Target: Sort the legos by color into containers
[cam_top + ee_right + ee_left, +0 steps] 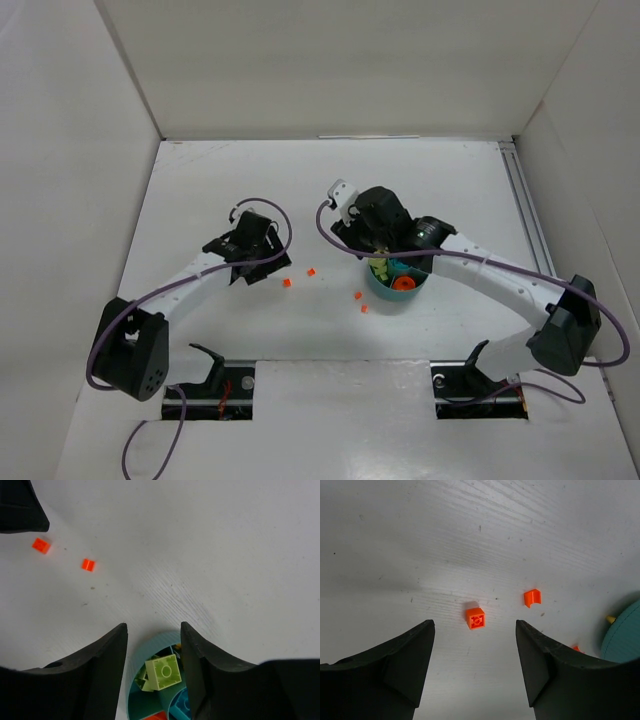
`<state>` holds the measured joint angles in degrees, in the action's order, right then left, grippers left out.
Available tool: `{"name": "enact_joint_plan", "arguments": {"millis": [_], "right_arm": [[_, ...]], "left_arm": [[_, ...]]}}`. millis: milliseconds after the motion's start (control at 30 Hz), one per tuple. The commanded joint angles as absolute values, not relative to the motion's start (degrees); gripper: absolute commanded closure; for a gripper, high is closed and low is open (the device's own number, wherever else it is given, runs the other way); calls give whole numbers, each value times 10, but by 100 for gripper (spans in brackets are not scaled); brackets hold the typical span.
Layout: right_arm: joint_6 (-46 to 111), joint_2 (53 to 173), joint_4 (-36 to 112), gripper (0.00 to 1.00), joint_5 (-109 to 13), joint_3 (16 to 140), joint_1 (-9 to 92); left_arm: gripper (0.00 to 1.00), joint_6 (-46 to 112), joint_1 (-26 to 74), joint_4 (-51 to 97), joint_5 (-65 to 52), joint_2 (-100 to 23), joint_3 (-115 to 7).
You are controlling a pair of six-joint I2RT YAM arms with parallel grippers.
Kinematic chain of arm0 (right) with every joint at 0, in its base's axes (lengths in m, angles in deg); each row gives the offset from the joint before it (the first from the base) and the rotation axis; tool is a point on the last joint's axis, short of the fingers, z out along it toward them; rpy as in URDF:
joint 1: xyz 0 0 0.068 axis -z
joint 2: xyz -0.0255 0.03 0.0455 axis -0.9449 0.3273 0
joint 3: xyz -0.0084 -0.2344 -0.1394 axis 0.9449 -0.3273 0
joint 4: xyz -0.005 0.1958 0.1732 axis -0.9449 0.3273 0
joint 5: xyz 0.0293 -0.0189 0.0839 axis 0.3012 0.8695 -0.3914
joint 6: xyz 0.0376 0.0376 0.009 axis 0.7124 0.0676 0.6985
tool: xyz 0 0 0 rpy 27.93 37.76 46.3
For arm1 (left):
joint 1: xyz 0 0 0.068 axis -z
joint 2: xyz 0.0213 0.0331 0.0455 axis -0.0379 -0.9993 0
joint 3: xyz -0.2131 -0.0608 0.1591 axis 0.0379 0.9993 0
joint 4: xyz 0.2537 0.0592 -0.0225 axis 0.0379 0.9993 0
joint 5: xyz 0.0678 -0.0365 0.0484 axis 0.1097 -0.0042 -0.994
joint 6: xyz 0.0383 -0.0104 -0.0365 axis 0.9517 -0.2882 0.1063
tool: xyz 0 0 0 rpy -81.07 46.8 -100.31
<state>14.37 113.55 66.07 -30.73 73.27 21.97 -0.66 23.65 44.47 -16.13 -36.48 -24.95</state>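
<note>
Your left gripper (474,625) gapes empty, lined up to take the orange brick (475,618) mid-tabletop. Your right gripper (153,626), unclenched, hovers over the dish (150,643), above its lime brick (163,672).

Robot lab test cell: white table (250,180) boxed by plain white panels (340,70), robot arms (190,275) bolted at edge.

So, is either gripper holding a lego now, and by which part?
Neither holds anything. The left gripper stands open over an orange brick on the table; the right gripper hangs open above the dish.

Orange legos (287,283) beside teal dish (392,303)
</note>
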Motion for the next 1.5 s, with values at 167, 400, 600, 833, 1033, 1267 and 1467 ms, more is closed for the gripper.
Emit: {"name": "enact_joint_plan", "arguments": {"millis": [167,400,600,833,1033,1267,1467], "right_arm": [[163,1090,580,48,-328,686,226],[189,1034,614,28,-253,660,240],[201,995,631,16,-253,620,282],[215,935,665,1,-230,600,313],[215,887,676,1,-223,576,349],[215,861,699,1,-213,571,375],[221,831,721,1,-165,566,392]], "left_arm": [[41,-14,260,447,-209,-369,-230],[50,-9,277,404,-189,-383,-218],[55,-14,296,409,-216,-416,-230],[59,-20,320,421,-239,-461,-254],[70,-25,325,427,-245,-466,-259],[88,-31,343,448,-250,-461,-271],[96,-16,402,461,-284,-455,-319]]}}
